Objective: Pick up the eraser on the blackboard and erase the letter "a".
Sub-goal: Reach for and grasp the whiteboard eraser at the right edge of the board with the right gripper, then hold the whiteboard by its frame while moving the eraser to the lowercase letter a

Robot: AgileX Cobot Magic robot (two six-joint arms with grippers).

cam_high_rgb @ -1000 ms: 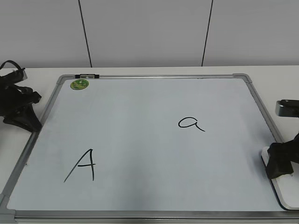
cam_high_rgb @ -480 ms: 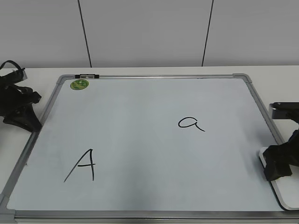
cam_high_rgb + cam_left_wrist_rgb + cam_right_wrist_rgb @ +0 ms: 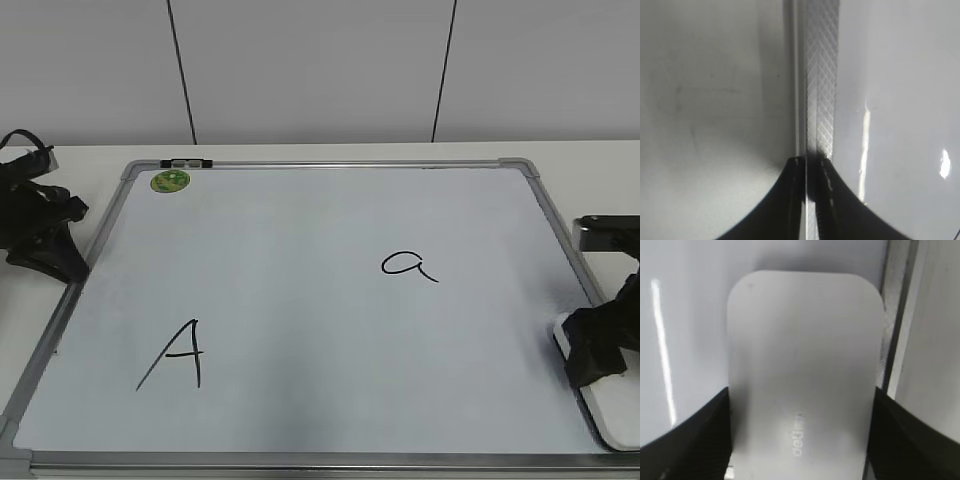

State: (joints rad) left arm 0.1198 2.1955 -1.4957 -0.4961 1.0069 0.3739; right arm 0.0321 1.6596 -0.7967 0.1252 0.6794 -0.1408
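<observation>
The blackboard (image 3: 320, 310) was found lying flat on the table (image 3: 90, 155), with the eraser (image 3: 600, 400) at about 4 o'clock, just inside the frame. The right tool (image 3: 597, 352) was positioned over the middle of the eraser. In the right wrist view the eraser (image 3: 802, 375) was seen between the two fingers (image 3: 695, 435), one at each long side and apparently touching it; the tool was therefore judged to be closed on the eraser across its width, the likely reason being a firm hold for lifting and wiping. Whether the eraser had left the board could not be determined.

The letter "a" (image 3: 408, 265) was recorded intact at about 2 o'clock of the board's centre, well apart from the eraser. The capital "A" (image 3: 175, 355) stood at 8 o'clock and a green sticker (image 3: 170, 181) at 10 o'clock.

The left tool (image 3: 807, 200) was parked at the board's left frame edge, its fingers brought together on it, most likely to steady the board.

No containers were observed.
</observation>
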